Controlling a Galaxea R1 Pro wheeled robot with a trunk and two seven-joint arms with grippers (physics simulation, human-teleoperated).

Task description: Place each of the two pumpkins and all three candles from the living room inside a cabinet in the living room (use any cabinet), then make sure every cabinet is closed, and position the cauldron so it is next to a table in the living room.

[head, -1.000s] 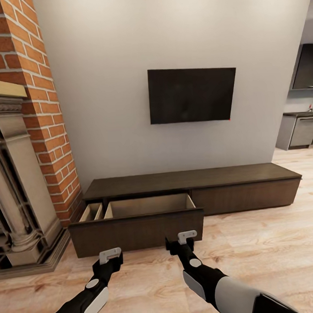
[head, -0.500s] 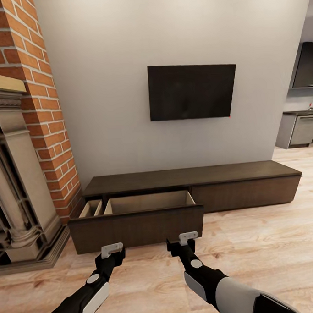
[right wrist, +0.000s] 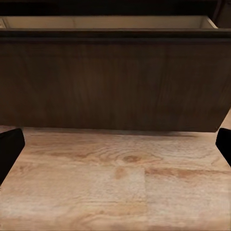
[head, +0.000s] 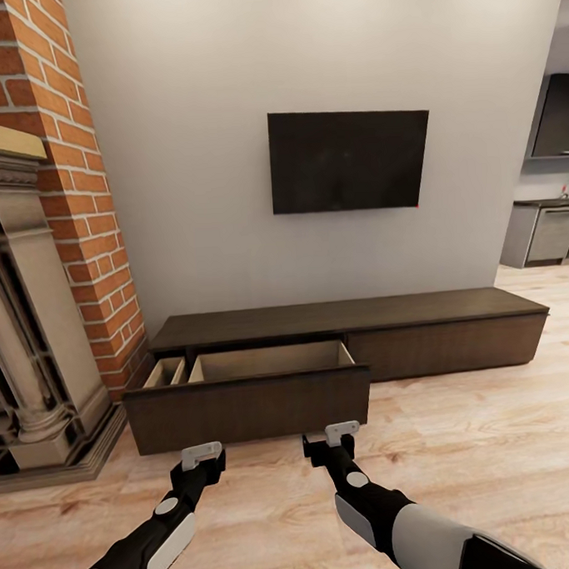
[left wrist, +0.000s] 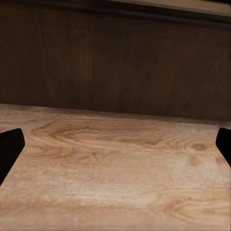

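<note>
Both grippers, left gripper (head: 201, 456) and right gripper (head: 342, 434), spread wide and empty, face the cabinet's (head: 344, 315) open drawer (head: 247, 407); pushing it closed seems next.

Long low dark-brown cabinet (head: 421, 344) against wall; left drawer pulled open

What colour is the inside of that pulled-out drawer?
Light tan inside the open drawer, against its dark-brown front; it shows best in the head view.
</note>
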